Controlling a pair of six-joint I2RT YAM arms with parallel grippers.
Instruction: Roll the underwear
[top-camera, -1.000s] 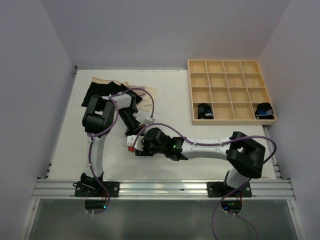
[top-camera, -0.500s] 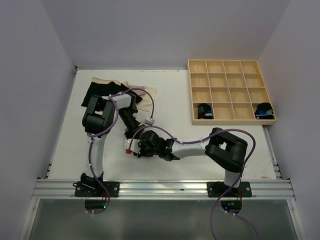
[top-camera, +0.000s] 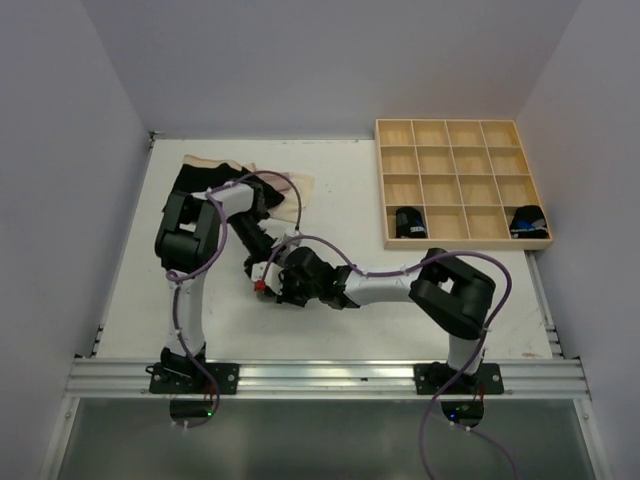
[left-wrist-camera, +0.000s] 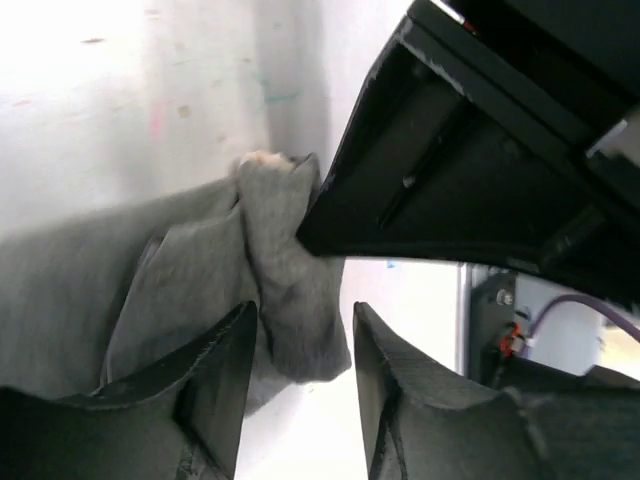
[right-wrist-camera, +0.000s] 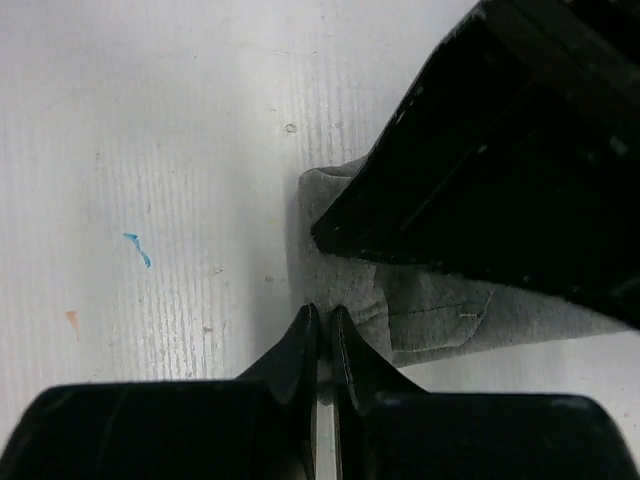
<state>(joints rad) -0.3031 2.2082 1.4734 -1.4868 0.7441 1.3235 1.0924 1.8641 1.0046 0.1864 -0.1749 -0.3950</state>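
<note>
White surface (top-camera: 350, 190) carries the grey underwear (right-wrist-camera: 430, 310) centre-left of the top view; with my left gripper (left-wrist-camera: 303, 320) released astride its fold and my right gripper (right-wrist-camera: 322, 320) clenched at its hem, I'd roll slowly and evenly.

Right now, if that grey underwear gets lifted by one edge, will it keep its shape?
Probably not: the grey underwear lies creased and folded on itself, so it should droop. It looks thin, so likely light. Pushed, it would probably bunch up, not slide.
</note>
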